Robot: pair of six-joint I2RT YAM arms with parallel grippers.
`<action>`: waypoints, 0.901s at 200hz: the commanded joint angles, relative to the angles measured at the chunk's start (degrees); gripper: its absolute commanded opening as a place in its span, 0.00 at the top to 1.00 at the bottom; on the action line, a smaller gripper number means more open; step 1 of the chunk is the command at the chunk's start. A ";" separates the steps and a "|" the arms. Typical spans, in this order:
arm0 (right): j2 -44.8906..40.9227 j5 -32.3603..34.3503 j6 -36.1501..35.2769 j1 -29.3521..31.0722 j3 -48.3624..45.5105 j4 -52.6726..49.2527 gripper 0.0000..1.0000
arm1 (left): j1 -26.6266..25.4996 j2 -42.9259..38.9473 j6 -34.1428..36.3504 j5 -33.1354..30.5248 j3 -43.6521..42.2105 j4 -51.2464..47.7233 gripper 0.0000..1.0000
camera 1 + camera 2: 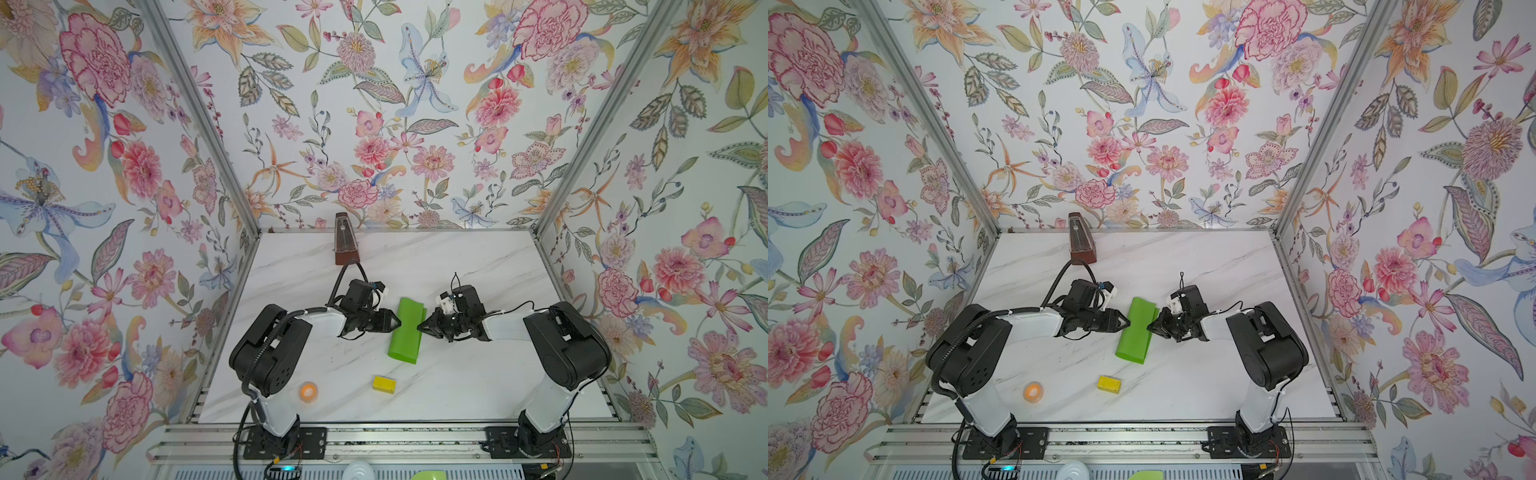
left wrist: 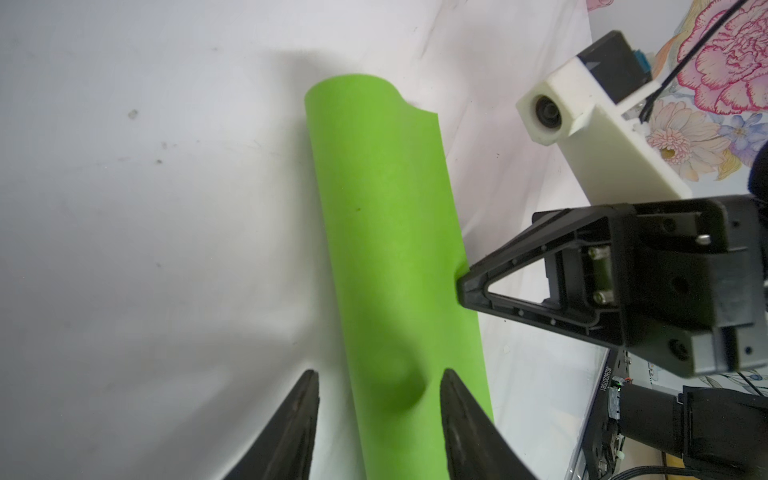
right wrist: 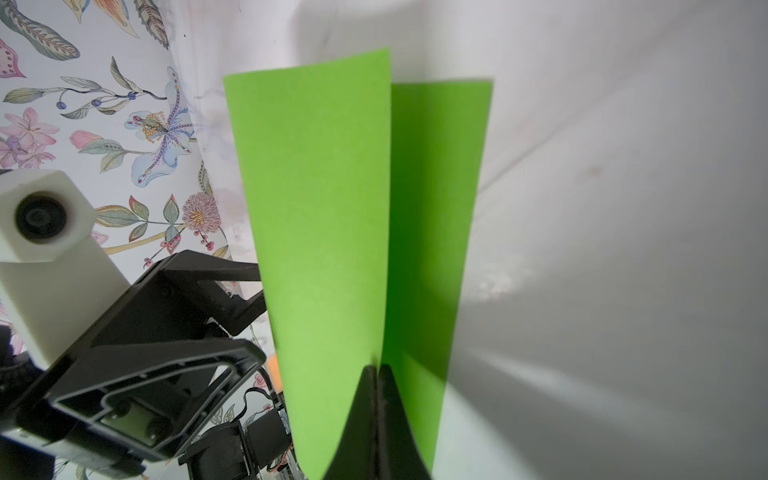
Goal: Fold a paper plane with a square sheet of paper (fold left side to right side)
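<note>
- Two right gripper (image 3: 379,368) jaws were pressed together, pinching the square sheet of paper (image 3: 316,216) by its folded-over edge.
- Astride the rounded, uncreased fold, the left gripper (image 2: 378,376) stood spread.
- Paper lay doubled on the table (image 1: 478,386); creasing and every plane fold seemingly remained.

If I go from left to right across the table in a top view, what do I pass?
Small orange round object → tall brown wooden metronome → left gripper → lime-green sheet of paper, bent over → right gripper.
</note>
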 commanded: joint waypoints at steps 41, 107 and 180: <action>1.05 0.40 -0.83 -0.14 -1.32 0.10 1.00 | -0.37 1.29 -0.91 1.64 -0.63 1.61 0.55; 1.82 0.59 -0.96 0.04 -1.72 0.10 1.00 | -0.39 1.30 -1.01 1.72 -0.41 1.56 0.59; 3.98 0.23 -1.55 -0.03 -2.14 0.73 1.00 | -0.35 0.38 -1.01 0.95 -0.31 0.77 0.59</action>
